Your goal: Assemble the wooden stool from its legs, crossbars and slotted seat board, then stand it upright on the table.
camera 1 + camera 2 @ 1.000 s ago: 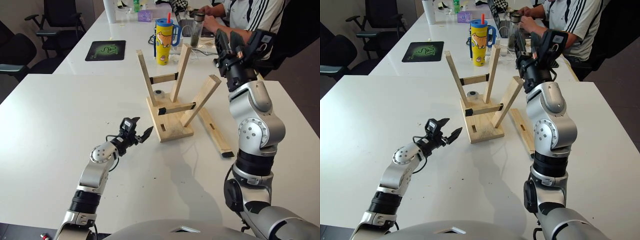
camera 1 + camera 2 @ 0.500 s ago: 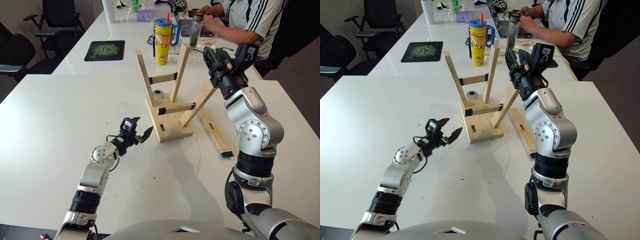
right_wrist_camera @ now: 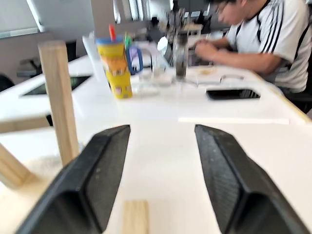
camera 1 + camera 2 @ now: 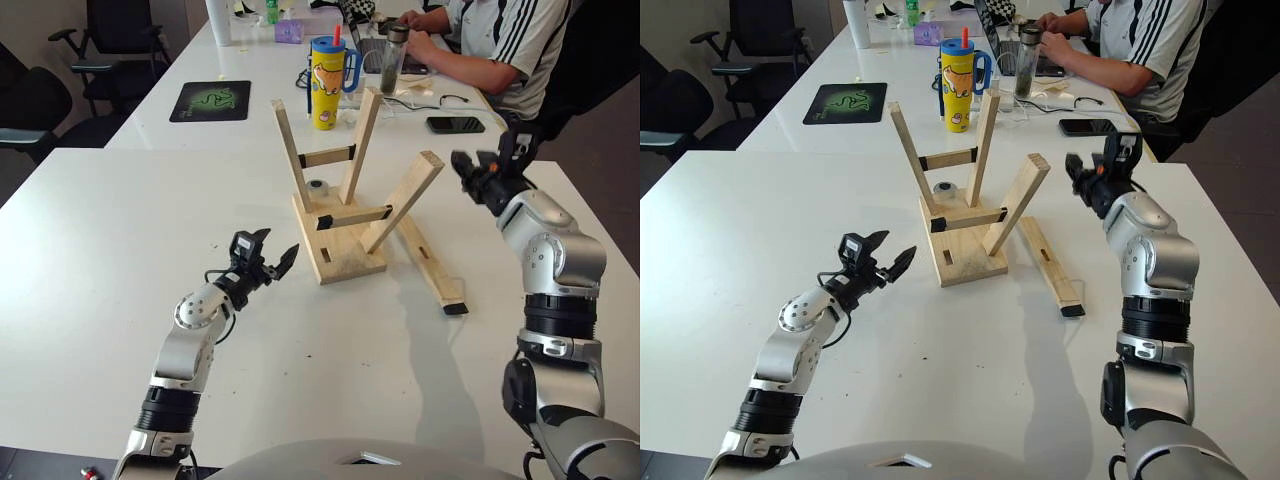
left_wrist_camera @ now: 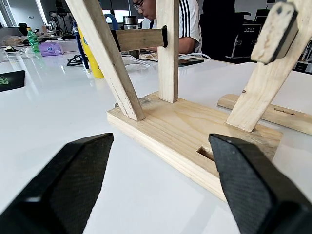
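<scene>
Hovering spread: left tool (image 4: 270, 247) near-left of upturned stool (image 4: 340, 250), right tool (image 4: 470, 168) far-right; loose leg (image 4: 430, 265) between, yellow cup (image 4: 326, 85) beyond.

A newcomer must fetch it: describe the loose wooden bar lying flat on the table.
On the white table, find the upturned pale wooden stool, legs in the air. To the right of its seat board lies a pale wooden bar with a black cap on its near end. It alone lies flat; the other sticks rise from the board.
</scene>
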Action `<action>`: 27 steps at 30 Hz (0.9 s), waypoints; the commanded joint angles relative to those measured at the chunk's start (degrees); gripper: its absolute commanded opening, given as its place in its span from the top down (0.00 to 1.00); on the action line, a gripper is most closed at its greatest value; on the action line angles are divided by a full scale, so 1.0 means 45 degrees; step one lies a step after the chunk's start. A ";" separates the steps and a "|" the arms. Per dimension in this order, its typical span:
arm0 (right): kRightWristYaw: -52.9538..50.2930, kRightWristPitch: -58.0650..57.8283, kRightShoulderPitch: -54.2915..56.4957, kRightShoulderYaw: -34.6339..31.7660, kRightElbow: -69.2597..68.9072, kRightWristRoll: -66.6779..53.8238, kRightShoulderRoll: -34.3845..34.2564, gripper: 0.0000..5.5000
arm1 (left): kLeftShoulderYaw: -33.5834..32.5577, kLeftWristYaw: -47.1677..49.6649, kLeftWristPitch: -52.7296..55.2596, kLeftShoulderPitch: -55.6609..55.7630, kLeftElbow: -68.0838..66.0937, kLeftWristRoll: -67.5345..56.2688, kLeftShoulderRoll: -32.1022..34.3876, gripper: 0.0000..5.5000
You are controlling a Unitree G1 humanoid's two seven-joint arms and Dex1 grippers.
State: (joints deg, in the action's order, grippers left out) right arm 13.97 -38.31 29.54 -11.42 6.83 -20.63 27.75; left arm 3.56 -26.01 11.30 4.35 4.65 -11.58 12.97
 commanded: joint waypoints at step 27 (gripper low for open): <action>0.1436 -0.2780 -0.2696 0.1783 -0.0310 0.0976 -0.0226 0.59 | -0.0978 0.0252 0.1772 0.0471 0.0769 -0.1788 -0.0292 0.34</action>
State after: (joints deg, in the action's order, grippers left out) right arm 20.83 -50.88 16.53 -2.55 4.43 -16.63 27.52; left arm -0.55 -24.71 18.98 5.15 8.22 -19.65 10.99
